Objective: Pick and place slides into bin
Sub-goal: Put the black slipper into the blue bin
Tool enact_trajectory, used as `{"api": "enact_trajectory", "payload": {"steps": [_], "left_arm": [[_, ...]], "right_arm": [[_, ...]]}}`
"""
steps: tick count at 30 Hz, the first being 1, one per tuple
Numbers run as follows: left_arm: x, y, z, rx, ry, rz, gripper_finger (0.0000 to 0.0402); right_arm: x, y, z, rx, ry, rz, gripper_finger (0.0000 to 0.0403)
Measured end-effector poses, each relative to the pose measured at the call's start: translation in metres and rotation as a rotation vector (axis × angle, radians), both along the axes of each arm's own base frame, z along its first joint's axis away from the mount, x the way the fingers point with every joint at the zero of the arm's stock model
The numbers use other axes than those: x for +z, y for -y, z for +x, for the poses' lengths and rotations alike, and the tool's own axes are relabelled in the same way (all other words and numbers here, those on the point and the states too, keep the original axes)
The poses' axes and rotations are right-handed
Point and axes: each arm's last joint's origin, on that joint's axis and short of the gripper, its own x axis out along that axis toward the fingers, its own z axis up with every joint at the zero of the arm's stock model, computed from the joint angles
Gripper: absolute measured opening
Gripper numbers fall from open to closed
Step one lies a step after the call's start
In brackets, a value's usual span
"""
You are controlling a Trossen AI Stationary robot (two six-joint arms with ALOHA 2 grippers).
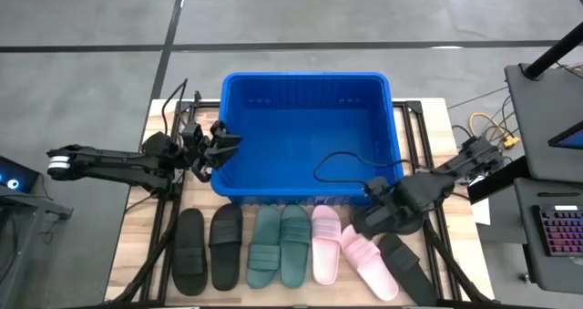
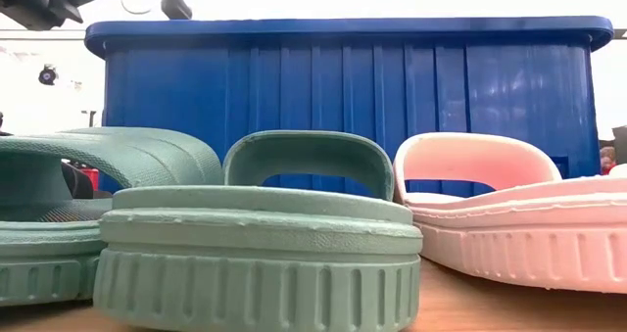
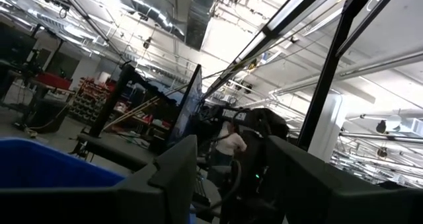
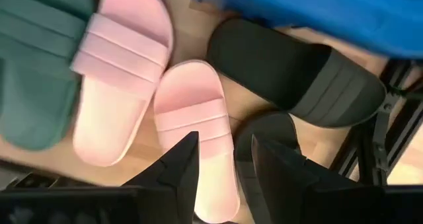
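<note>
The slides lie in a row on the wooden table (image 1: 137, 245) along the near wall of the bin (image 1: 305, 131), at its 6 o'clock in the high view. From the 9 o'clock end of the row: a black pair (image 1: 208, 248), a dark green pair (image 1: 280, 245), then a pink pair (image 1: 342, 252) with its outer sandal skewed. At the 3 o'clock end sit two more black slides, one (image 1: 375, 220) tight against the bin's near corner under the right arm, the other (image 1: 407, 268) slanting toward 5 o'clock.

The bin looks empty apart from a black cable (image 1: 351, 163) looping over its floor, so I judge the task barely begun: no slide is in, all eight are left.

The right gripper (image 4: 221, 161) hovers over the black and pink sandals at that corner, jaws parted and holding nothing; the gap between them shows slides and table below. It seems to be lining up on its first pick.

The left gripper (image 1: 219, 145) hangs at the bin's 9 o'clock rim, raised, jaws apart and empty, pointing out into the room.

No brand, label or readable writing shows on the slides or the bin
</note>
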Motion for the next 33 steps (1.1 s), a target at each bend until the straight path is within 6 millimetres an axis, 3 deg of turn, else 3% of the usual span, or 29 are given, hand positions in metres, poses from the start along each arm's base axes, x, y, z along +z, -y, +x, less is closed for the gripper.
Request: {"api": "enact_trajectory", "payload": {"steps": [10,20,23,26,33], "left_arm": [[0.001,0.000,-0.001,0.000,0.002,0.000,0.0169],[0.001,0.000,-0.001,0.004,0.008,0.007,0.0169],[0.001,0.000,-0.001,0.004,0.007,0.007,0.0169],[0.001,0.000,-0.001,0.006,0.007,0.006,0.0169],[0.000,0.000,0.000,0.005,0.001,0.004,0.0169]], "right_arm": [[-0.040,-0.014,0.023,0.030,-0.145,-0.046,0.0131],[-0.035,-0.013,0.018,0.121,-0.150,-0.007,0.0131],[-0.024,-0.014,0.018,0.257,-0.123,0.045,0.0131],[-0.019,-0.014,0.019,0.500,-0.106,0.049,0.0128],[-0.029,-0.013,0.018,0.961,-0.138,0.052,0.0117]]}}
